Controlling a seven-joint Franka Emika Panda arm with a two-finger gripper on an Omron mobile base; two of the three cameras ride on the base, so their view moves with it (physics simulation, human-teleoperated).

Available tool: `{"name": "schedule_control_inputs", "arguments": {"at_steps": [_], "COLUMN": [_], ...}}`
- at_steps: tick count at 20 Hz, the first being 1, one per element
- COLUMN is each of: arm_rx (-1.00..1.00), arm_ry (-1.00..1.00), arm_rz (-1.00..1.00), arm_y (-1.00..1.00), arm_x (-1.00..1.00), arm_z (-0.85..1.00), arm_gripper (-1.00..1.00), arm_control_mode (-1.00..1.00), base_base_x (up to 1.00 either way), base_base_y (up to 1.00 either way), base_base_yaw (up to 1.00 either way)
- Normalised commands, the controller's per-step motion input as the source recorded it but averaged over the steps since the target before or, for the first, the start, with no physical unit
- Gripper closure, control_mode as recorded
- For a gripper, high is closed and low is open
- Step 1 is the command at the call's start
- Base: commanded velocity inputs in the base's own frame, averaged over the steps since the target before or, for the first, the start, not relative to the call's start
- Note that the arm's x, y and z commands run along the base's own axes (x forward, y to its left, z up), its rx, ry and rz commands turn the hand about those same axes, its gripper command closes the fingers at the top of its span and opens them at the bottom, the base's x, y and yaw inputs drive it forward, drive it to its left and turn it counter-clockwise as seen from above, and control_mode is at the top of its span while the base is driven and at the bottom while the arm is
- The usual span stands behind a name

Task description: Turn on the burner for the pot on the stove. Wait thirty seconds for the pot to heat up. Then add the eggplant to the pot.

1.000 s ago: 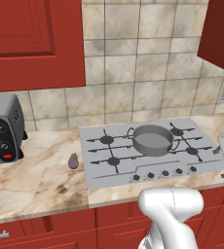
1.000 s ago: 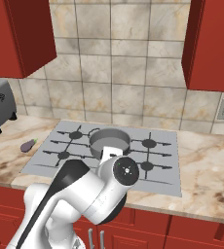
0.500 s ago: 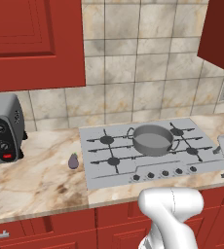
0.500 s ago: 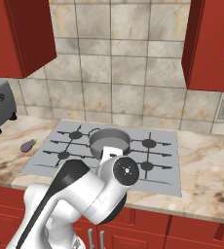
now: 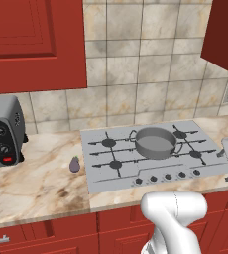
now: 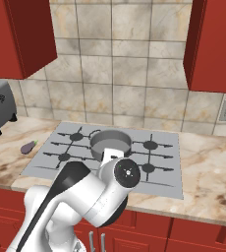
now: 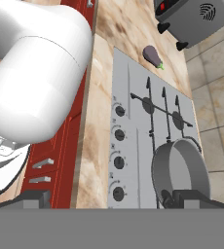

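Observation:
The grey pot point(image 5: 155, 141) sits on the centre burner of the light-grey stove point(image 5: 103, 171), also seen as the pot point(image 6: 111, 144) and the pot point(image 7: 181, 175). A small purple eggplant point(image 5: 75, 164) lies on the counter just left of the stove; the eggplant point(image 7: 153, 56) shows far off in the hand view. My gripper point(image 7: 110, 200) hangs open and empty off the stove's right front corner, looking along the row of dark knobs point(image 7: 119, 162). Its fingertips point(image 7: 32, 198) stand wide apart, touching nothing.
A grey toaster oven point(image 5: 2, 131) with a red button stands at the counter's left end. Red cabinets hang above and run below the marble counter point(image 5: 36, 188). My own arm point(image 6: 100, 192) blocks part of the stove's front in the right base view.

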Motion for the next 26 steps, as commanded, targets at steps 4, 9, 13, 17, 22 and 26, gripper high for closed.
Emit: {"name": "schedule_control_inputs", "arguments": {"at_steps": [4, 9, 13, 17, 22, 26], "arm_rx": [0.0, 0.0, 0.0, 0.0, 0.0, 0.0], "arm_ry": [0.0, 0.0, 0.0, 0.0, 0.0, 0.0], "arm_rz": [0.0, 0.0, 0.0, 0.0, 0.0, 0.0], "arm_y": [0.0, 0.0, 0.0, 0.0, 0.0, 0.0], "arm_x": [0.0, 0.0, 0.0, 0.0, 0.0, 0.0], "arm_z": [0.0, 0.0, 0.0, 0.0, 0.0, 0.0], "arm_gripper": [-1.0, -1.0, -1.0, -1.0, -1.0, -1.0], "arm_control_mode": [-1.0, -1.0, -1.0, -1.0, -1.0, -1.0], "base_base_x": [0.0, 0.0, 0.0, 0.0, 0.0, 0.0], "base_base_y": [0.0, 0.0, 0.0, 0.0, 0.0, 0.0], "base_base_yaw": [0.0, 0.0, 0.0, 0.0, 0.0, 0.0]}}
